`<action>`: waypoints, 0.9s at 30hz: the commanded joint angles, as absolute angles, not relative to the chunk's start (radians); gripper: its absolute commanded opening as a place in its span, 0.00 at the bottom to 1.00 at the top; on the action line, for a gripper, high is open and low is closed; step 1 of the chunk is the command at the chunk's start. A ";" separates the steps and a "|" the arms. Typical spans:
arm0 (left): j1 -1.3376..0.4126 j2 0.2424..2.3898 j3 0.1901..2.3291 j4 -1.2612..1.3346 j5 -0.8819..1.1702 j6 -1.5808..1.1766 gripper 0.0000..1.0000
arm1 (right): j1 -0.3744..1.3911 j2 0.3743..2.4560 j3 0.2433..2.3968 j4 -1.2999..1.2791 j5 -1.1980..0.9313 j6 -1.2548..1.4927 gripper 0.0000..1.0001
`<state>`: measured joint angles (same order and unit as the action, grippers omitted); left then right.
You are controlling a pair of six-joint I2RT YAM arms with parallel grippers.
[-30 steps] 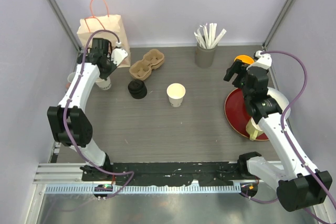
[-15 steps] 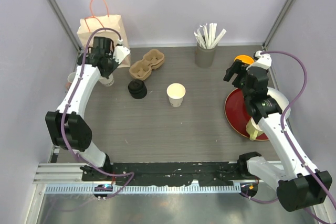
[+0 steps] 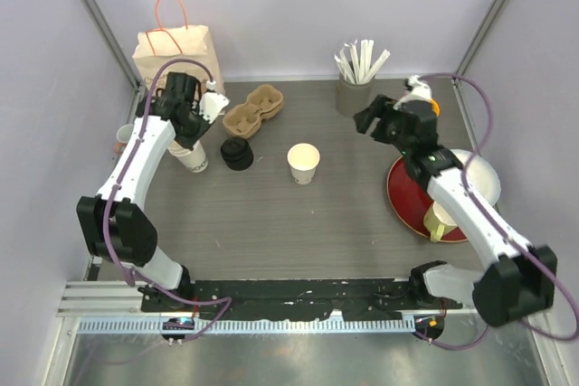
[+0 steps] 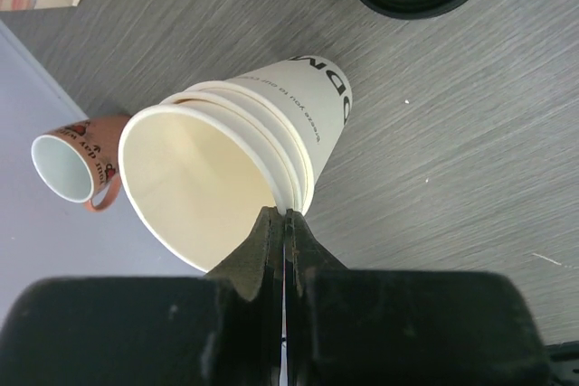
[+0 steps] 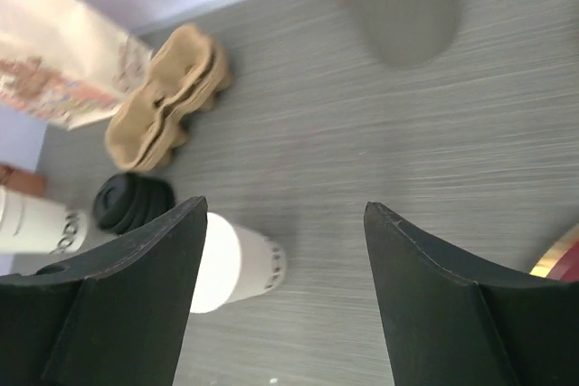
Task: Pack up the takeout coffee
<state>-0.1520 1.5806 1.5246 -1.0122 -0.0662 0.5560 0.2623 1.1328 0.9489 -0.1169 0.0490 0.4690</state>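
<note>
left gripper (image 4: pixel 285 223): pinched on rim of tilted stack of nested cups (image 4: pixel 271 124), pink mug (image 4: pixel 68 155) close by | right gripper (image 5: pixel 285 205): spread wide, holding nothing, above table (image 3: pixel 298 223) | takeout coffee cup (image 3: pixel 304 163): upright, unlidded, mid-table, near black lids (image 3: pixel 237 153), clear of both grippers

You see a bench (image 3: pixel 271 214) of grey, matt wood-grain laminate. The takeout coffee (image 3: pixel 304 163) is smooth cream paper, as is the nested cup stack (image 4: pixel 235 160). The lids (image 3: pixel 237 153) are black plastic with a slight sheen. The cup carrier (image 3: pixel 252 111) is rough brown pulp, the bag (image 3: pixel 174 53) kraft paper, the plate (image 3: pixel 403 194) glossy red.
</note>
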 commanded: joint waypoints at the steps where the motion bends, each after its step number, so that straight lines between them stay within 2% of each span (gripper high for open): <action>1: -0.158 1.525 1.525 -1.032 -0.080 0.506 0.00 | 0.426 1.354 1.127 -0.020 -0.081 0.623 0.75; 6: -0.160 1.491 1.486 -0.974 -0.069 0.454 0.00 | 0.517 1.662 1.366 0.164 -0.309 0.899 0.74; 7: -0.160 1.488 1.479 -0.957 -0.071 0.451 0.00 | 0.531 1.778 1.418 0.161 -0.331 0.963 0.73; 9: -0.160 1.480 1.476 -0.925 -0.068 0.448 0.00 | 0.567 1.885 1.589 0.124 -0.373 1.017 0.70; 11: -0.160 1.477 1.479 -0.923 -0.057 0.446 0.00 | 0.604 2.038 1.740 0.115 -0.439 1.115 0.62; 14: -0.160 1.480 1.482 -0.911 -0.052 0.445 0.00 | 0.652 2.210 1.923 0.112 -0.515 1.207 0.61; 17: -0.158 1.499 1.483 -0.890 -0.049 0.446 0.00 | 0.681 2.317 2.060 0.068 -0.548 1.241 0.61; 27: -0.160 1.565 1.525 -0.896 -0.034 0.426 0.00 | 0.758 2.463 2.200 0.094 -0.597 1.310 0.59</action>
